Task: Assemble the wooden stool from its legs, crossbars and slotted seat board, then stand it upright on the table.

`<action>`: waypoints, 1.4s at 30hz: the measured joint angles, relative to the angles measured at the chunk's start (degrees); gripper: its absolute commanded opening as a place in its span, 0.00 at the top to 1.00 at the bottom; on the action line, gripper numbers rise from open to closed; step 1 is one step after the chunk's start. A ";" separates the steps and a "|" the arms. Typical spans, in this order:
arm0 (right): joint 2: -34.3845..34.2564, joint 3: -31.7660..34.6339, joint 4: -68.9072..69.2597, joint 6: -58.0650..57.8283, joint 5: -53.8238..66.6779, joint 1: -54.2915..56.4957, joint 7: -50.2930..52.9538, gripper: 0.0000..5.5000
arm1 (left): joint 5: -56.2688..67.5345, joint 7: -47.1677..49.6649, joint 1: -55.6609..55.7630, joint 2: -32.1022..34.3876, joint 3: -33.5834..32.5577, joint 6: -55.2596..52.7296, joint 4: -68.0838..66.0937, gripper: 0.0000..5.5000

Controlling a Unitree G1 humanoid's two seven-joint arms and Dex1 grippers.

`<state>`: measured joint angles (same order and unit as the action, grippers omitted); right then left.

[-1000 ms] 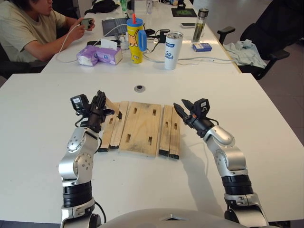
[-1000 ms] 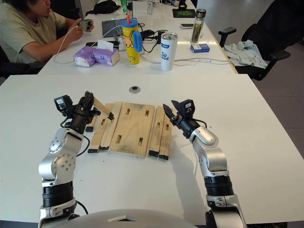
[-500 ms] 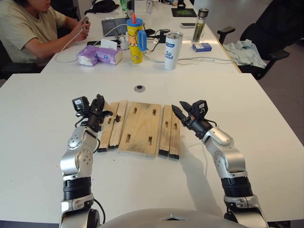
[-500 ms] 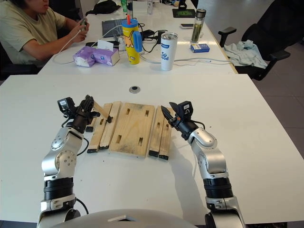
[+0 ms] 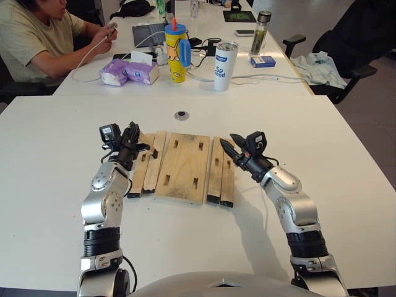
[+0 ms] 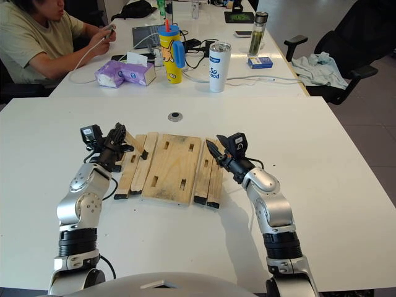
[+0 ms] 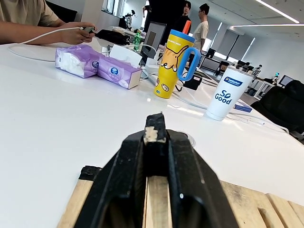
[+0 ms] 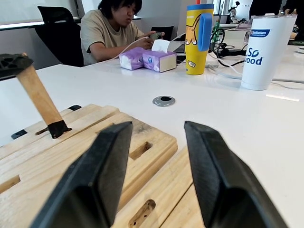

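The slotted seat board (image 5: 182, 166) lies flat mid-table, and it fills the foreground under the right wrist (image 8: 142, 137). A pair of leg planks (image 5: 145, 166) rests along its left side, another pair (image 5: 221, 173) along its right. My left gripper (image 5: 130, 140) hovers over the far end of the left planks, shut on a short crossbar (image 5: 146, 146) with black ends; the bar (image 7: 154, 134) sits pinched between its fingers (image 7: 183, 175). The same crossbar (image 8: 40, 100) slants down onto the left planks. My right gripper (image 5: 225, 147) is open just above the far end of the right planks.
A round cable grommet (image 5: 181, 115) sits beyond the boards. On the far table stand a white tumbler (image 5: 226, 64), a yellow cup (image 5: 176, 52) and tissue packs (image 5: 129, 72), with cables around them. Bare table lies to both sides and in front of the boards.
My left gripper has moved slightly right and lowered, bringing the crossbar down toward the left planks. My right gripper has shifted left, over the far end of the right planks.
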<state>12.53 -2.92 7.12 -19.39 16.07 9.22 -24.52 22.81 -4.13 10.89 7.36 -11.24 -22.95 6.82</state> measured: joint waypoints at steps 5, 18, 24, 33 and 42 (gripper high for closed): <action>-0.01 -0.58 0.37 -0.23 -0.23 -0.42 0.13 0.63 | -6.21 0.29 -0.03 1.11 4.69 1.69 0.18 0.92; 0.13 -1.91 1.46 -0.99 -1.62 -0.42 0.09 0.63 | -12.82 0.02 -4.30 0.83 9.61 9.62 -0.94 0.92; 0.03 -2.07 1.42 -1.04 -1.64 -0.42 0.08 0.63 | -14.83 -0.02 -5.29 1.06 10.12 7.00 -3.25 0.76; -0.54 -2.08 1.12 -1.03 -1.64 -0.39 0.13 0.63 | -16.15 0.50 -4.33 0.90 8.78 9.63 1.91 0.65; -1.10 -2.11 0.08 -0.95 -1.69 -0.19 0.20 0.63 | -12.15 1.46 6.43 1.13 3.65 7.05 6.80 0.65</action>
<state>11.43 -5.04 7.20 -20.34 14.39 9.03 -24.32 10.66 -2.67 17.32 8.49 -7.59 -15.90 13.62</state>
